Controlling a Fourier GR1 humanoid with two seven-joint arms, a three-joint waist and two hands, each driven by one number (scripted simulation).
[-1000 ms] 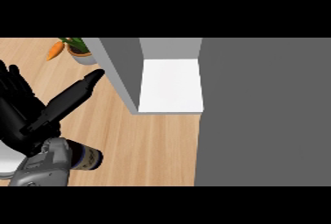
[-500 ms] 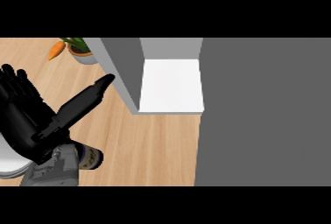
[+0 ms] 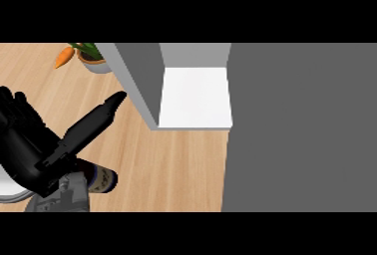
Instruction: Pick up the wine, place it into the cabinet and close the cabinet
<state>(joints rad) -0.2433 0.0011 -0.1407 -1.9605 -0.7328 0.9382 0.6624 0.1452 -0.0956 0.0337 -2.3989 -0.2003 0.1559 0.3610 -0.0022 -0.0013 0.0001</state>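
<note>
Wine (image 3: 99, 178) sits low at the left of the head view, mostly hidden under a black hand (image 3: 29, 149); only the dark rounded body with a pale band shows beside the grey forearm (image 3: 63, 196). No writing can be read on that band, and nothing else in view carries a readable label. The hand lies over the bottle with its fingers straight and spread toward the upper left, and one long digit (image 3: 92, 122) stretches up and right, its tip near the cabinet's grey wall (image 3: 136, 74). Whether this hand is the left or the right cannot be told from the view. The cabinet stands open, its white shelf (image 3: 195, 97) bare and well apart from the bottle. A large grey panel (image 3: 298, 127) fills the right side. On the wooden desk (image 3: 169, 169), at the top left, a carrot (image 3: 64, 57) lies beside a small potted plant (image 3: 94, 59). A white plate's edge (image 3: 9, 189) shows at the lower left.
</note>
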